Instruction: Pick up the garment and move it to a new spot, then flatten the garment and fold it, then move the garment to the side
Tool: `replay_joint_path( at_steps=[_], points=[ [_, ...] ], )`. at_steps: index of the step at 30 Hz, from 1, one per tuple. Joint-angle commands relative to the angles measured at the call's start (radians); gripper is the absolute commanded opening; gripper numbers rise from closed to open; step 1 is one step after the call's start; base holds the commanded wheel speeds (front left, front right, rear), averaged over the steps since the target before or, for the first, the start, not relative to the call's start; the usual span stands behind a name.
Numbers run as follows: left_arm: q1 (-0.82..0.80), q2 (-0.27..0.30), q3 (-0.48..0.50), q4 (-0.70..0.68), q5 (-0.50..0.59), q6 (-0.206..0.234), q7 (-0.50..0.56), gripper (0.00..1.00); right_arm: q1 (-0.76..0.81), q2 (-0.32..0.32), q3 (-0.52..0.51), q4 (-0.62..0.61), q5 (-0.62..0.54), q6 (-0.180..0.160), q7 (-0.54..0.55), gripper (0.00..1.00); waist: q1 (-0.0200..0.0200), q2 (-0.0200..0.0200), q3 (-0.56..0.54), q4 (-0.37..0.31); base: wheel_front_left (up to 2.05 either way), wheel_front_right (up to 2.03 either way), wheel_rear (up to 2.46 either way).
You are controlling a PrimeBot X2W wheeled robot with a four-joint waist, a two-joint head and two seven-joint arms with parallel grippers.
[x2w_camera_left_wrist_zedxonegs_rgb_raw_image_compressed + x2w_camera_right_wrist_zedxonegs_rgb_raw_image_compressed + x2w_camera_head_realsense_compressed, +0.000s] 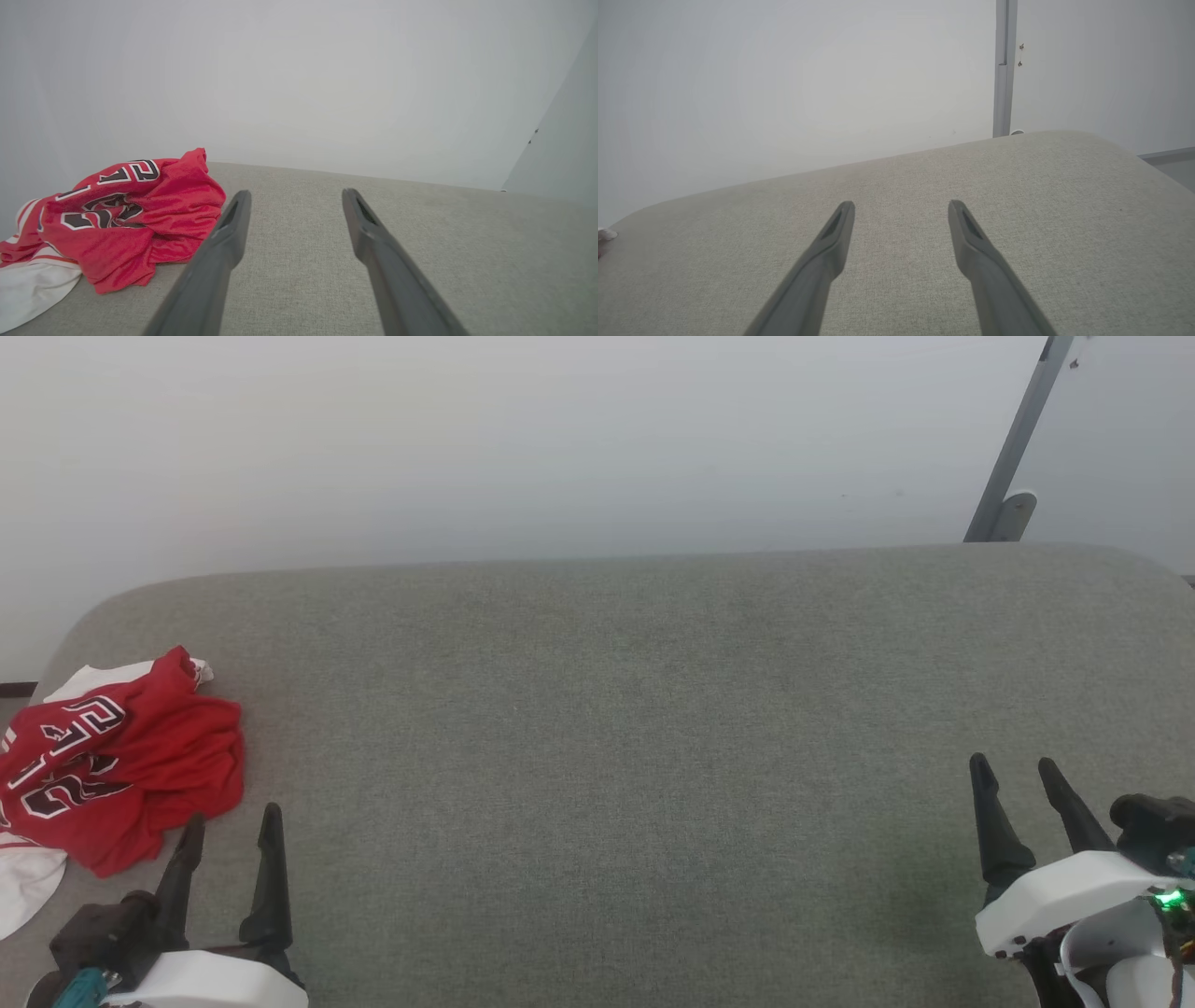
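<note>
One broad grey fabric surface point(597, 709) stretches below a pale wall point(523, 439). Crumpled in a red heap at the surface's far left end lies the garment point(140, 756), its black lettering facing up. Just beside it is the left tool point(233, 812), fingers spread wide and empty. Well apart at the lower right, the right tool point(1012, 760) is equally wide and empty.

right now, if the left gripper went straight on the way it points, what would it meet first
Ahead of the left gripper, jaws open, lies only bare cushion, then the wall. The garment sits just left of that line; the near finger might graze it, depth unclear.
</note>
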Motion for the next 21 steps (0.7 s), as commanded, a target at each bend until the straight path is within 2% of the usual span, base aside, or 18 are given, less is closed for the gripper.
replay_joint_path(
  at_steps=[1, 12, 21],
  points=[
    [0.009, 0.002, 0.005, -0.009, 0.015, -0.002, -0.006, 1.0, 0.006, -0.006, 0.002, -0.006, -0.018, 0.001, -0.009, 1.0, 0.0, 0.0, 0.0, 0.0, 0.0, 0.0, 0.0],
    [0.018, 0.002, 0.017, -0.012, 0.092, -0.019, -0.029, 1.0, 0.01, -0.015, 0.017, -0.01, -0.093, 0.001, -0.027, 1.0, 0.0, 0.0, -0.003, 0.003, 0.0, 0.0, 0.0],
    [0.017, -0.009, 0.035, -0.004, 0.094, -0.039, -0.038, 1.0, 0.007, -0.023, 0.024, -0.006, -0.127, 0.001, -0.04, 1.0, 0.0, 0.0, -0.006, 0.001, 0.0, 0.0, 0.0]
  ],
)
